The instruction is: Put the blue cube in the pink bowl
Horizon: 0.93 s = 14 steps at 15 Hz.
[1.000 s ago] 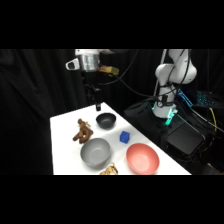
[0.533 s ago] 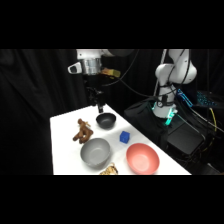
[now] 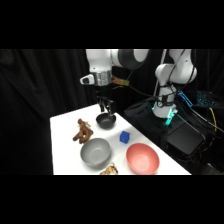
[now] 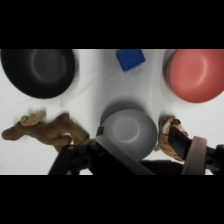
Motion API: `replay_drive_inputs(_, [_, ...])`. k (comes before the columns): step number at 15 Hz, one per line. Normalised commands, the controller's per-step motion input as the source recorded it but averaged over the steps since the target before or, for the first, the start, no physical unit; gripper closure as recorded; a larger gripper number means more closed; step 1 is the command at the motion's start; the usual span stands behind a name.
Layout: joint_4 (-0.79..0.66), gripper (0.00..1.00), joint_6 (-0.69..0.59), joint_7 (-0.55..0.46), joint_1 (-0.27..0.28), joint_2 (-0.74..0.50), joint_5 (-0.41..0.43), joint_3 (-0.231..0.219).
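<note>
No writing or brand can be read on anything. The blue cube sits on the white tabletop at the side view's centre, between the black bowl and the pink bowl, touching neither. The hand hangs well above the bowls; its fingers are apart.

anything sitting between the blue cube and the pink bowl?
No. Between blue cube and pink bowl there's only bare white table, per the side view.

Pink bowl smooth, slightly glossy; grey bowl smooth, matt; blue cube plain-faced.
</note>
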Motion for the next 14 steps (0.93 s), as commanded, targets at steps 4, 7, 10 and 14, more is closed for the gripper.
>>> replay_drive_inputs(4, [-0.47, 0.00, 0.35, -0.30, 0.024, -0.30, -0.077, 0.047])
replay_drive_inputs(7, [-0.41, 0.00, 0.32, -0.44, 0.018, -0.26, -0.063, 0.033])
replay_drive_inputs(10, [-0.36, 0.00, 0.28, -0.34, 0.028, -0.18, -0.104, 0.031])
replay_drive_inputs(14, [-0.29, 0.00, 0.34, -0.23, 0.019, -0.06, -0.149, 0.018])
